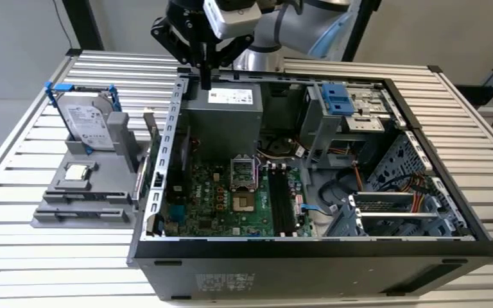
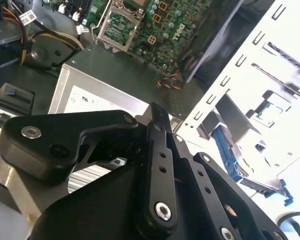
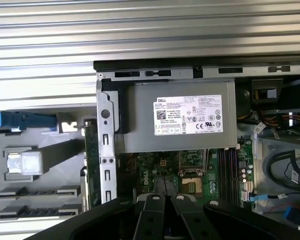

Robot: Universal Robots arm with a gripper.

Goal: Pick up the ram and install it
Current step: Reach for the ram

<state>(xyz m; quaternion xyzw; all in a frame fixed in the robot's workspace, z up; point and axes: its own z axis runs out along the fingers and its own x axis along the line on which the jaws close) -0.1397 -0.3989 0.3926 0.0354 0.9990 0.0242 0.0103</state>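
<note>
Open black computer case (image 1: 315, 263) lying on a slatted metal worktop (image 1: 49, 269), green motherboard (image 1: 216, 199) inside, grey power supply (image 1: 221, 122) with a white label, silver hard drive (image 1: 88, 125) in a blue frame upright in a grey holder (image 1: 84, 199) beside the case

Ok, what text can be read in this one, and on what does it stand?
Power supply label: the logo "DELL", with symbols and rows of fine print too small to quote.
Hard drive label: print too small to read.
Case sticker, on the outer wall: too small to read.
No other text can be quoted with confidence.
</note>
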